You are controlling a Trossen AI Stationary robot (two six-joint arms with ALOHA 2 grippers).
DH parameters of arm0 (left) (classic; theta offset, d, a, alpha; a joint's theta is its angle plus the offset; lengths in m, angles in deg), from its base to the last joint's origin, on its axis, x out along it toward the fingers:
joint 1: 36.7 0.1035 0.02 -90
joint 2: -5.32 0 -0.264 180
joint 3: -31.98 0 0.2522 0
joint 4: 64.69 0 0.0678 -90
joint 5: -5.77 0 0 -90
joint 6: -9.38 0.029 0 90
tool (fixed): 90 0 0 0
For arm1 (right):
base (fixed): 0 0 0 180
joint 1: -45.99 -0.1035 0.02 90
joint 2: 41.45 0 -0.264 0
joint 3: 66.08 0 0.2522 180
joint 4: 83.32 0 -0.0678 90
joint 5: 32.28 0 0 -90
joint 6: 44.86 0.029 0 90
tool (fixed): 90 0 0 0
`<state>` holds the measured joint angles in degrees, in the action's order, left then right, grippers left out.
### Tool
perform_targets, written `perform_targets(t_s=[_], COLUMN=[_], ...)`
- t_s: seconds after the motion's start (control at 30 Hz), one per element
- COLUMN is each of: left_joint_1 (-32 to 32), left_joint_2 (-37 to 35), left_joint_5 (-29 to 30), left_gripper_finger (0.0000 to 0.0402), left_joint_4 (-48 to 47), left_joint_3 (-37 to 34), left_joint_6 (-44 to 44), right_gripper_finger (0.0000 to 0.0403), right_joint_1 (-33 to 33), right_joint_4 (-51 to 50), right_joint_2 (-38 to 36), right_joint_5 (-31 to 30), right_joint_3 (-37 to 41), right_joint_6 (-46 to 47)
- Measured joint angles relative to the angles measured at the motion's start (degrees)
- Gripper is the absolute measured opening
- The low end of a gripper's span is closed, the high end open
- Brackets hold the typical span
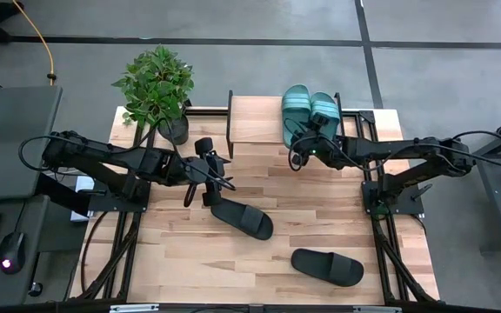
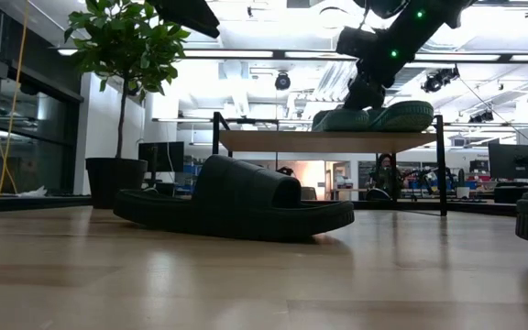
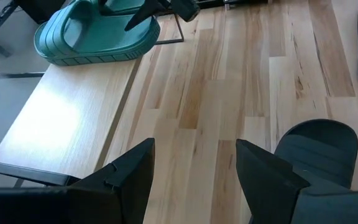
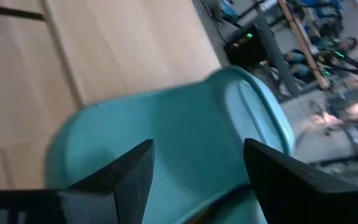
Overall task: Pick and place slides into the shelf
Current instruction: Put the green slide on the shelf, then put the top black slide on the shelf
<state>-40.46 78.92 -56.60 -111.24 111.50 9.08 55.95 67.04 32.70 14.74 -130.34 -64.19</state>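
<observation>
Spanning pale, jointed wood planks, the table [image 1: 190,261] carries the shelf [image 1: 255,120] at its back edge, a potted plant [image 1: 156,87] just beside it. Two teal slides [image 1: 309,109] lie side by side on the shelf top; two black slides [image 1: 243,217] rest on the table in front of the shelf. The right pincer [image 1: 305,139] hangs wide over a teal slide's heel, the left pincer [image 1: 209,169] parted and empty near the shelf. Beyond the shelf, a bright workshop with ceiling lights and grey floor.
</observation>
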Motion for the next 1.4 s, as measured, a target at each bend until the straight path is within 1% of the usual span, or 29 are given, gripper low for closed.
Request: perform_targets(t_s=[0.5,0.67,0.8,0.87,1.0,1.1,1.23,1.4], left_joint_1=[-0.01,0.00,-0.01,0.01,0.00,0.00,-0.01,0.00], left_joint_2=[0.00,0.00,0.00,0.00,0.00,0.00,0.00,0.02], left_joint_5=[0.00,0.01,0.02,0.02,0.55,0.74,0.24,0.05], left_gripper_finger=[0.0209,0.0209,0.0209,0.0209,0.0209,0.0209,0.0209,0.0209], left_joint_4=[0.00,-0.02,-0.02,-0.04,-0.04,-0.21,-0.39,-0.19], left_joint_3=[0.02,0.02,0.02,0.02,0.02,0.04,0.06,-0.98], left_joint_6=[0.02,0.02,0.02,0.02,0.54,1.43,1.60,2.95], right_gripper_finger=[0.0239,0.0239,0.0239,0.0239,0.0239,0.0239,0.0239,0.0239], right_joint_1=[0.00,0.00,-0.33,-0.90,-2.39,-3.42,-4.64,-6.17], right_joint_4=[-2.67,-3.20,-3.17,-3.36,-3.16,-3.19,-3.38,-3.79], right_joint_2=[0.00,-0.02,-0.04,-0.17,-0.84,-1.21,-2.02,-3.31], right_joint_5=[-10.98,-12.57,-13.66,-11.78,-2.82,2.73,8.27,13.27], right_joint_3=[0.00,-0.13,-2.07,-3.13,-4.75,-5.35,-5.35,-5.35], right_joint_6=[1.62,2.82,4.83,5.88,6.49,6.44,6.39,6.44])
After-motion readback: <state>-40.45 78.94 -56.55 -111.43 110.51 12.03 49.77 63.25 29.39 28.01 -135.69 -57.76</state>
